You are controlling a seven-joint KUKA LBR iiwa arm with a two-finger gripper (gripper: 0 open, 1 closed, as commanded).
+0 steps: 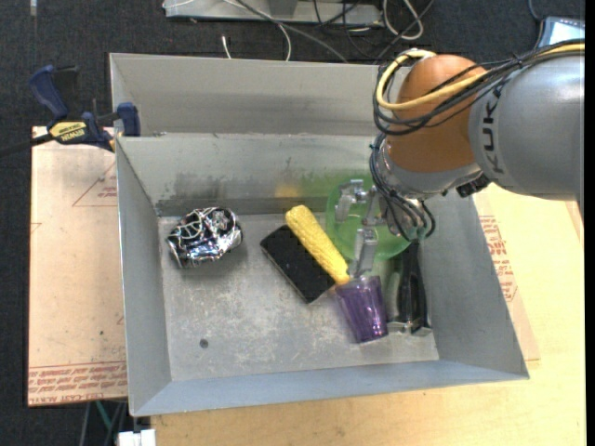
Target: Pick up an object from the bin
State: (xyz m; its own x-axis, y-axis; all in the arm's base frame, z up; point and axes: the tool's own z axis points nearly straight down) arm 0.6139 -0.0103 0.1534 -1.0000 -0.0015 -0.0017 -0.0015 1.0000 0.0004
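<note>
My gripper [359,229] hangs under the orange wrist cover at the bin's right middle, open, with nothing between its fingers. Its lower fingertip [364,256] stands just above the top of a purple cup [363,308] lying on its side. A yellow corn cob [316,241] lies just left of the fingers, resting across a flat black rectangular block [293,266]. Beneath and behind the gripper lies a green translucent thing [346,214], partly hidden by the fingers.
A black-and-white patterned crumpled can [204,235] sits apart at the bin's left. A black tool with handles [410,297] lies along the right wall beside the purple cup. The arm's grey body covers the bin's upper right corner.
</note>
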